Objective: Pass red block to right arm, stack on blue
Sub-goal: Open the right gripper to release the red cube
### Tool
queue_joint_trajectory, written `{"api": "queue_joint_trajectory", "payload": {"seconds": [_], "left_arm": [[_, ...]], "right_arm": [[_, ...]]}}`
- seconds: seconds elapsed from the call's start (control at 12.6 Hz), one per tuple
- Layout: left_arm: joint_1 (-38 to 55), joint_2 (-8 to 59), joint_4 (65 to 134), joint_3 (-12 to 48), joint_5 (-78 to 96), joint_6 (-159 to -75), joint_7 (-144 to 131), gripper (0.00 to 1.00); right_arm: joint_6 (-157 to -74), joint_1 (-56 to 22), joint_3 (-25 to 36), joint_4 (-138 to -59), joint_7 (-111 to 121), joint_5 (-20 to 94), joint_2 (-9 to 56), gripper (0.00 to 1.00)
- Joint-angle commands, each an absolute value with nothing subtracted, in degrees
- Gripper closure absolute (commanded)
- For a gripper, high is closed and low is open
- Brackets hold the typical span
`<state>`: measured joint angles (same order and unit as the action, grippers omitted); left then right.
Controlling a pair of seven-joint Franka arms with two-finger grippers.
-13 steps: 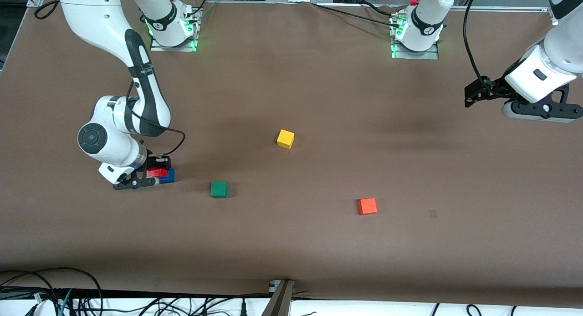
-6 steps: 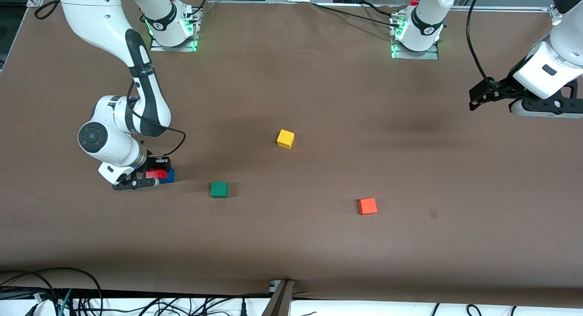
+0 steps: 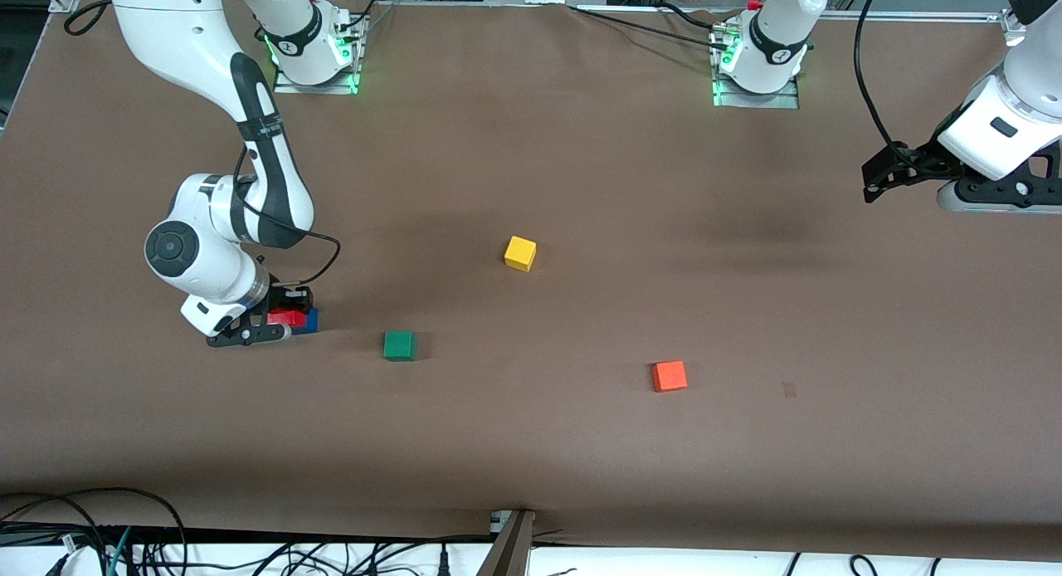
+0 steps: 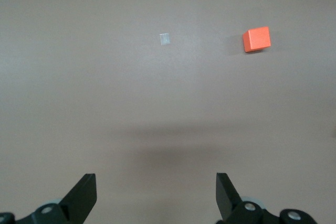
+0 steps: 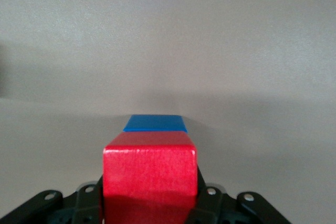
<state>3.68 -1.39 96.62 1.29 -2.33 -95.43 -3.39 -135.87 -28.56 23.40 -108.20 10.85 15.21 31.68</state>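
Right claw [image 3: 278, 319]: clamped on the red block [image 3: 287, 316], low over the blue block [image 3: 309, 320] toward the right arm's end of the table [image 3: 531, 443].
Red block: overlapping the blue one, sitting toward its 9 o'clock in the front view; whether it rests squarely cannot be told.
Left claw [image 3: 881, 176]: jaws wide and empty, waiting in the air over the left arm's end.
Progress: placement looks done; release and retreat remain.
Bystanders: green block [image 3: 399, 344] at 3 o'clock of the stack, yellow block [image 3: 520, 252] mid-table, orange block [image 3: 669, 376] nearer the camera.
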Motion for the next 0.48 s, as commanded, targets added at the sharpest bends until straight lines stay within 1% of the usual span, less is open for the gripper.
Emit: {"api": "queue_joint_trajectory", "payload": {"seconds": [0.0,0.08,0.4], "left_arm": [[4.0,-1.8,95.6,1.8,-4.0,-94.7,-3.4,0.0],[4.2,-1.4,95.0,1.9,-3.9,-94.7,-3.5,0.0],[4.6,-0.5,93.9,2.1,-4.0,-94.7,-3.8,0.0]], "right_arm": [[-136.8,-28.7,23.3,-109.3,9.8,14.4,30.4,0.18],[-136.8,-28.7,23.4,-109.2,10.5,14.4,30.3,0.0],[-136.2,-28.5,23.5,-107.1,10.9,14.4,30.2,0.0]]}}
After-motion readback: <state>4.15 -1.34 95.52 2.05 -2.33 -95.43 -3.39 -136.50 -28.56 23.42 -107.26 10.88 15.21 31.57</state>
